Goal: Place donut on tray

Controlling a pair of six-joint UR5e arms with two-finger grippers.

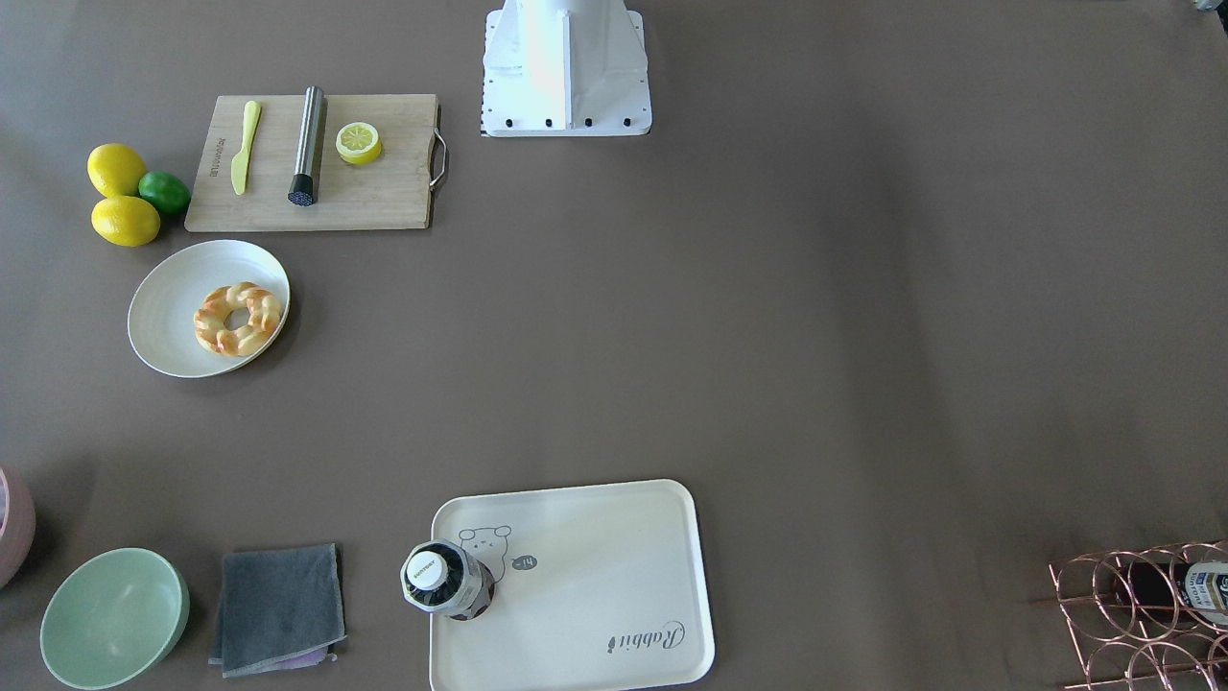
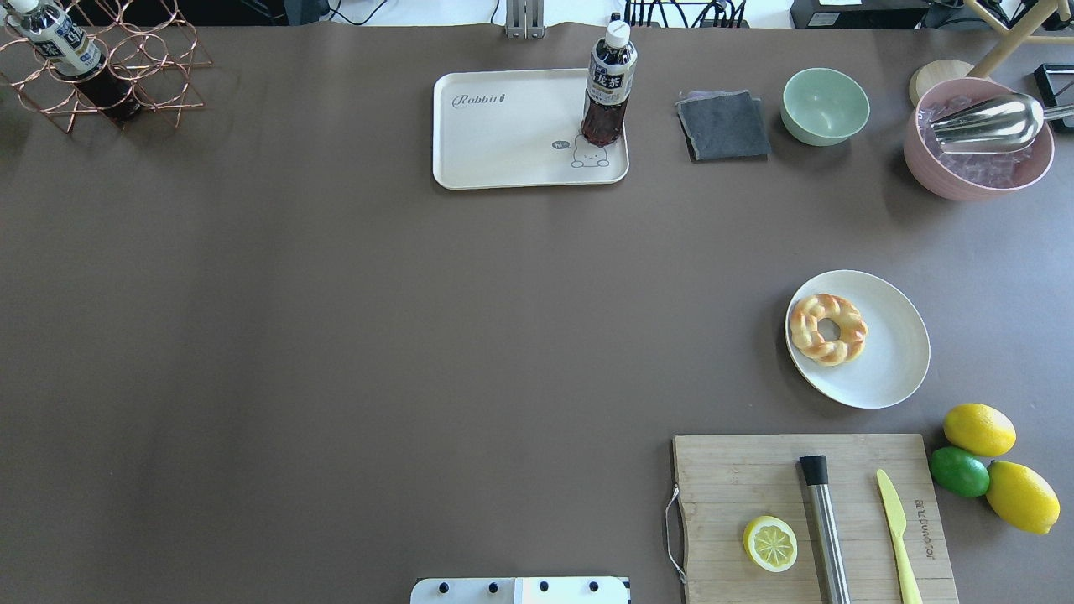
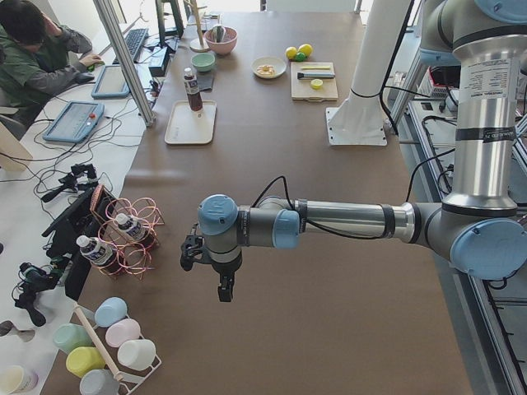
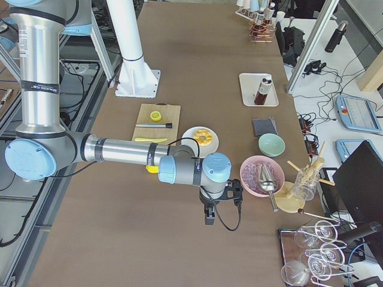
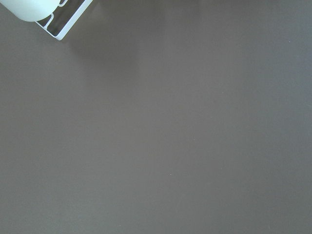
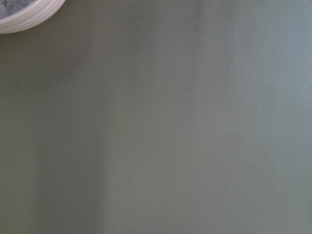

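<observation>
donut (image 2: 829, 329) sits on the white plate (image 2: 891, 362) by the desk's right edge, tray (image 2: 503, 143) at the far edge's middle, so right gripper (image 4: 208, 216) is nearer than left gripper (image 3: 224, 290), can't tell if either's open, neither holding anything

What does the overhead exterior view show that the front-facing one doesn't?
Only overhead: the metal scoop lying in the pink bowl, which the front-facing view crops to a sliver. Only front-facing: the robot pedestal's column; overhead catches just its base plate. Both: the donut on the round plate, the tray with a bottle standing on its bear corner, the cutting board, lemons, lime, green bowl, grey cloth.
</observation>
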